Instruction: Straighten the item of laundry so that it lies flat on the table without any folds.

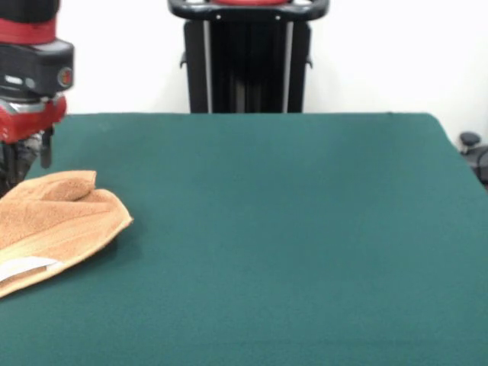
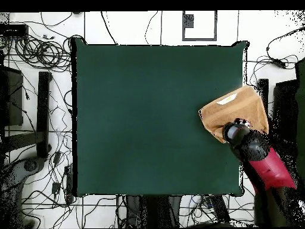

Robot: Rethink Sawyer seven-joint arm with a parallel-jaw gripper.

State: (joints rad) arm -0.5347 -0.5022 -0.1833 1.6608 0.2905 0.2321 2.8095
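Item: small tan-orange terry-cloth towel (image 1: 57,221), folded over itself, lying at the edge of the dark green felt-topped worktop (image 1: 290,229), partly overhanging it. You should find it soft, light and limp; take hold at a free hemmed corner. Its long axis runs diagonally to the worktop's edge, white label (image 1: 23,267) outward. Red-and-black hand (image 2: 237,131) hovers over the towel; whether spread or pressed together, you cannot tell.

Tangled cables (image 2: 36,53) lie on the white floor (image 2: 149,27).
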